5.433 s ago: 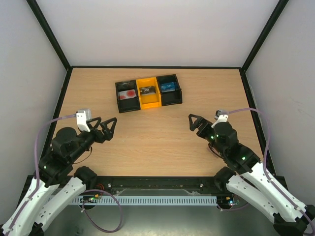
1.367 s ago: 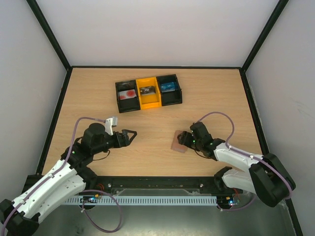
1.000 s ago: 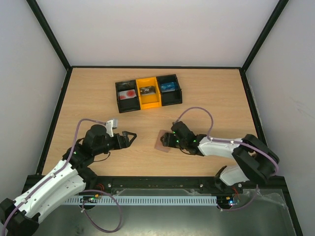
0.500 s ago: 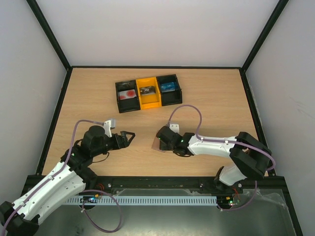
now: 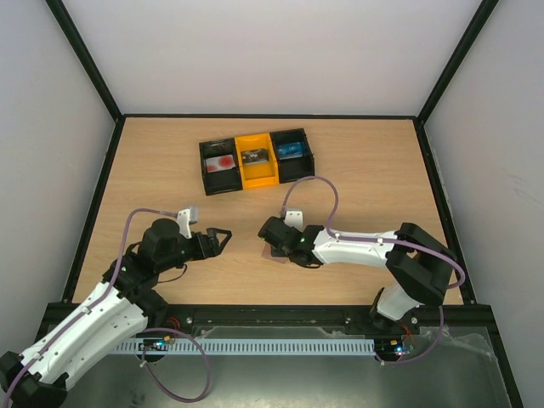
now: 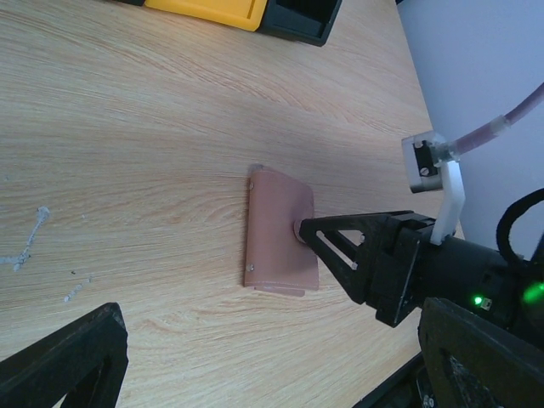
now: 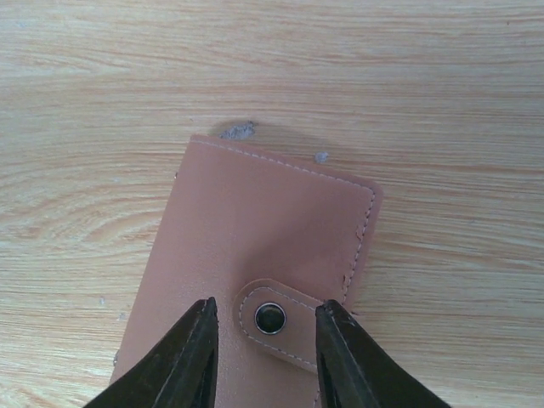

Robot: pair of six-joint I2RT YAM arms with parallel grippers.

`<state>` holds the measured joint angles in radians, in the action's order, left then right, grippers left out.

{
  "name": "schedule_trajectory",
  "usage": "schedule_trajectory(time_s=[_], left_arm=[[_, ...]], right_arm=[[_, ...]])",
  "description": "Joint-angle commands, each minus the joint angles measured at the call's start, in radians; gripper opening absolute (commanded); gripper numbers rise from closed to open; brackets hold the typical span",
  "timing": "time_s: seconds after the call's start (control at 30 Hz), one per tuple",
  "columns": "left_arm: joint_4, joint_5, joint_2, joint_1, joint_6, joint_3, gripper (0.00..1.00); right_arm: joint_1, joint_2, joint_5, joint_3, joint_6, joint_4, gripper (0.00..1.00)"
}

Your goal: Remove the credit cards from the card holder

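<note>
The card holder (image 7: 263, 212) lies closed on the wood, pinkish-brown side up, its tab with a metal snap (image 7: 270, 318) fastened. My right gripper (image 7: 268, 316) is low over it, one finger on each side of the tab, with a narrow gap between them. From above, the right gripper (image 5: 274, 238) covers most of the card holder (image 5: 272, 253). In the left wrist view the card holder (image 6: 276, 225) lies flat, with the right gripper (image 6: 299, 231) at its snap. My left gripper (image 5: 223, 239) hangs wide open a short way left of it. The credit cards are hidden.
A black-and-yellow three-compartment tray (image 5: 259, 182) stands at the back centre with small items inside, a pale one with a red spot (image 5: 220, 161) on the left. Its corner shows in the left wrist view (image 6: 246, 13). Black-framed walls border the table.
The right gripper has slid left across the table, the card holder moving with it, and its jaws have narrowed around the snap tab. The left arm has moved lower.
</note>
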<state>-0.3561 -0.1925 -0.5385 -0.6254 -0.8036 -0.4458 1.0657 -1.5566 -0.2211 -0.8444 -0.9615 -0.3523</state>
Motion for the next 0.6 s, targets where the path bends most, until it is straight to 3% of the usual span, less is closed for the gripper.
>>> schedule_trajectory(time_s=[0.0,0.43,0.57], left_arm=[[-0.005,0.003,0.015,-0.005,0.012,-0.009,0.94],[0.032,-0.026,-0.03,-0.007,0.007,0.009,0.94],[0.04,-0.025,-0.036,-0.007,0.006,0.013,0.94]], right_arm=[[0.011,-0.034,-0.036,-0.034,-0.005,-0.032,0.3],[0.02,-0.117,-0.07,-0.034,-0.001,-0.046,0.22],[0.021,-0.118,-0.088,-0.033,0.007,-0.051,0.15]])
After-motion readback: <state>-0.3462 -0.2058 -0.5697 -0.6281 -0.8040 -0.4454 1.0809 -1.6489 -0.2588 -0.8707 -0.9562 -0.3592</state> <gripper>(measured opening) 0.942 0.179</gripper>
